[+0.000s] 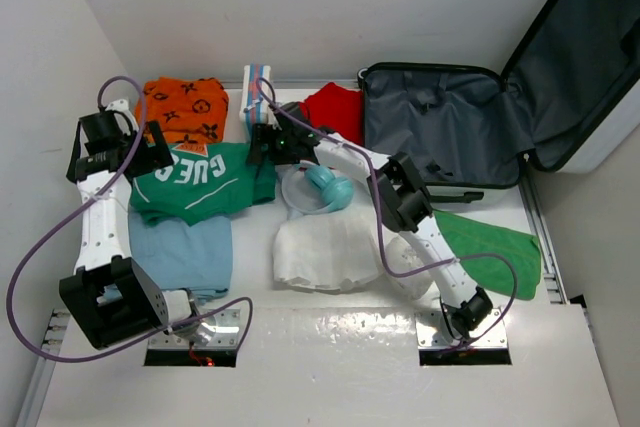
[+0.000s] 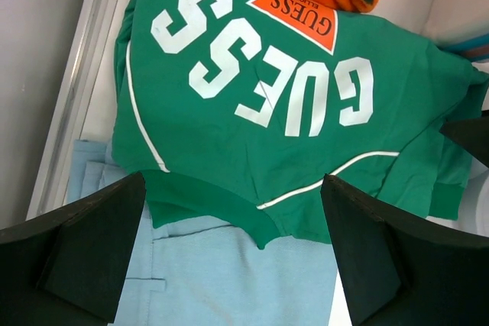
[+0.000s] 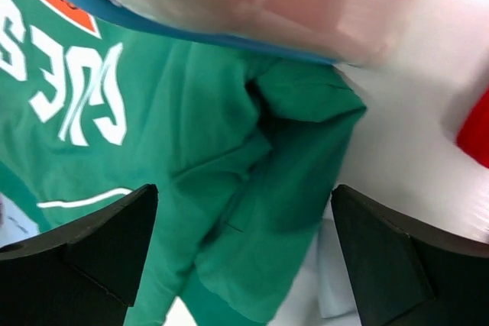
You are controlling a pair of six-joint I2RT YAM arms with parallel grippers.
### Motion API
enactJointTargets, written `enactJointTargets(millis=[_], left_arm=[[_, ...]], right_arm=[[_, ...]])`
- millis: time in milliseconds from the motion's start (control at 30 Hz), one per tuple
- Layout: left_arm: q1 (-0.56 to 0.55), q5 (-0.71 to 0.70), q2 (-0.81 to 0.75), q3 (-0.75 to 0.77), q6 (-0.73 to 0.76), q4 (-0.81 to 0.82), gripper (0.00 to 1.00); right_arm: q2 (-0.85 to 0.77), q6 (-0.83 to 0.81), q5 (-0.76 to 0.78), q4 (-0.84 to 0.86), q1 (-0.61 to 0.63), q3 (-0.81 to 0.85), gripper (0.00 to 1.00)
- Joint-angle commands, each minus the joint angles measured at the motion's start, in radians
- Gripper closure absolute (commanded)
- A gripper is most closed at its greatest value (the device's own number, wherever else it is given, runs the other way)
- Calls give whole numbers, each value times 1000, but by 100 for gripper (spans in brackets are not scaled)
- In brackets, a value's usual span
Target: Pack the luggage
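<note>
One open luggage [image 1: 440,122] — well right of the right pincer [image 1: 258,147]

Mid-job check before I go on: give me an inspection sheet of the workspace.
Surface: white table, far half mostly covered by clothes.
Job's things: luggage open at far right, lid up, no clothes seen inside.
Clutter: green GUESS shirt, orange garment, light blue garment, red garment, white garment, green cloth, teal headphones, striped pouch.
End effectors: left end effector open above the shirt; right end effector open over its edge; neither holds anything.
Cables: left purple cable loops out past the arm; right purple cable crosses the white garment.
Surroundings: white walls, metal side rails.
</note>
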Motion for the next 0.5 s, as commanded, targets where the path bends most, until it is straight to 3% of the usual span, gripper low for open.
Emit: enactJointTargets(millis=[0,367,400,433,467], left_arm=[[18,-8,-30,-7,4,16,0],[56,-77,9,-16,4,-4,0],[56,-77,9,-16,4,-4,0],[56,-77,19,-16,-5,-15,0],[67,-77,19,-16,-5,-15,0]], right_arm=[[24,46,-42,55,6,45,5],[112,92,-93,78,54,84,13],[121,96,-81,74,52,79,16],[123,96,-79,74,54,76,37],[124,90,-84,74,54,71,49]])
